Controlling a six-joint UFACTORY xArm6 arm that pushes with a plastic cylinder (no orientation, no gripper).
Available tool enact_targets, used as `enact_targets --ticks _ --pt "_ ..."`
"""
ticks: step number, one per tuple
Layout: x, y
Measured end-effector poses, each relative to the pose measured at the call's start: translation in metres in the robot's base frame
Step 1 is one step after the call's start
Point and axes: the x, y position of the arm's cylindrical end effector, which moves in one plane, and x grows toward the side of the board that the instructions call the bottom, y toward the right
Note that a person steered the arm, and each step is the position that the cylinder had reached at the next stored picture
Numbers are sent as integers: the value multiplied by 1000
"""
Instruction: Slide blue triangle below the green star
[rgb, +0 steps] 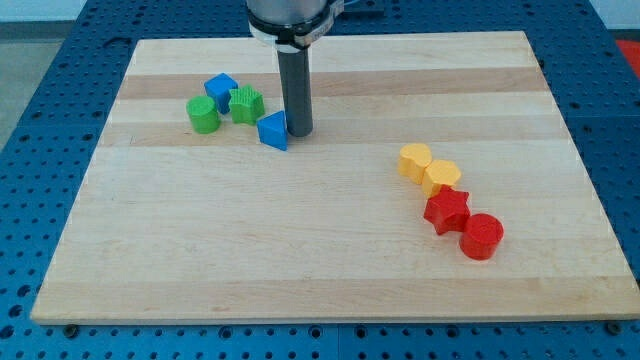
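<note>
The blue triangle (272, 130) lies on the wooden board (320, 250), just below and to the right of the green star (246, 104). My tip (298, 132) stands right against the triangle's right side. A blue cube (221, 89) sits above and to the left of the green star, touching it. A green cylinder (203, 114) sits left of the star.
At the view's right, a yellow heart (414, 159), a yellow block (441, 178), a red star (447, 210) and a red cylinder (482, 236) form a diagonal row. A blue perforated table surrounds the board.
</note>
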Motion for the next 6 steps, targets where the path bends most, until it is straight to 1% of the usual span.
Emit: enact_targets --ticks 2,3,4,6 --pt "10 -4" --pt "7 -17" --pt "-9 -35" --pt "-54 -73"
